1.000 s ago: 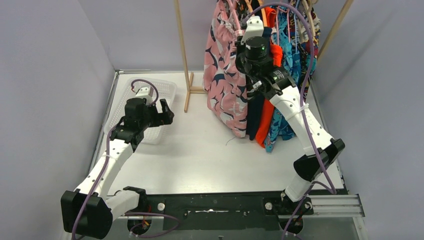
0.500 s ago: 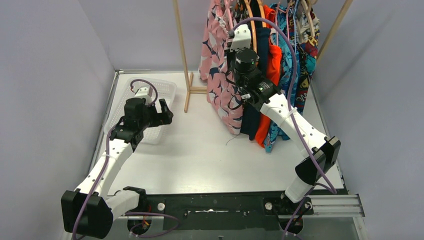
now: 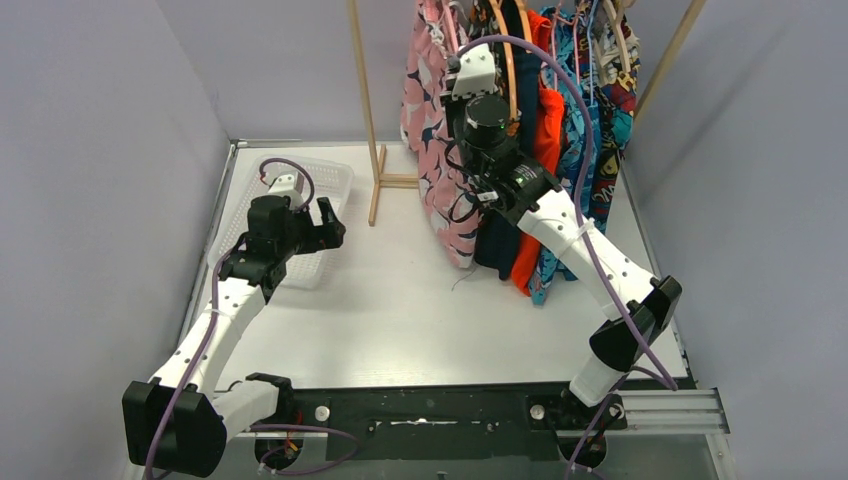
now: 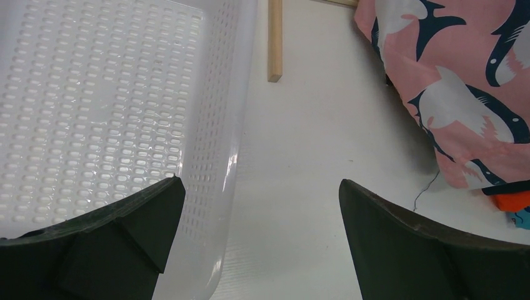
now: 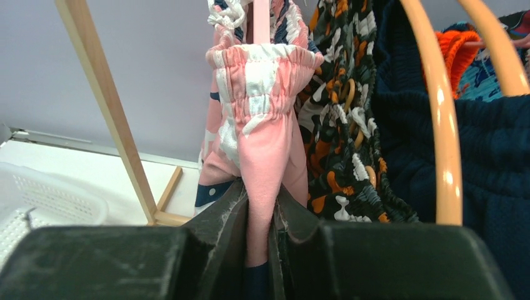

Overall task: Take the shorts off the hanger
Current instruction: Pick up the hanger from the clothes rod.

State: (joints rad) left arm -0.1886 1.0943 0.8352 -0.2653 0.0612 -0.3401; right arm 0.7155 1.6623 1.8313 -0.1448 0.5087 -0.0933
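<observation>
**Pink shorts pinched under the waistband, basket standing ready**

The right gripper (image 5: 259, 209) is closed almost fully on a fold of the pink shorts (image 5: 265, 119), just below the gathered waistband. In the right wrist view the cloth is seen squeezed between the two jaws. The grip is placed high, probably because the elastic must be drawn off the hanger there. A hold lower on the leg would only stretch the fabric.

The shorts are not yet freed. The waistband is bunched at the top around what seems to be a pink hanger (image 5: 261, 22). The garment hangs at the left end of the row on the wooden rack (image 5: 106, 106), at the far side of the counter (image 3: 400, 290). Just beside it the black shorts with orange-white print (image 5: 340, 156) are hung, then the navy shorts (image 5: 494, 162) on a pale orange hanger (image 5: 437, 125). Whether these neighbours are touched by the gripper cannot be told.

The left gripper (image 4: 259, 187) is held fully open and empty, low above the counter at the right wall of the white basket (image 4: 212, 125). It is judged to be parked there, well apart from the rack, so that the way is free and the basket can receive the shorts. The next pull should be made with care, as the neighbouring hangers could be dragged along.
</observation>
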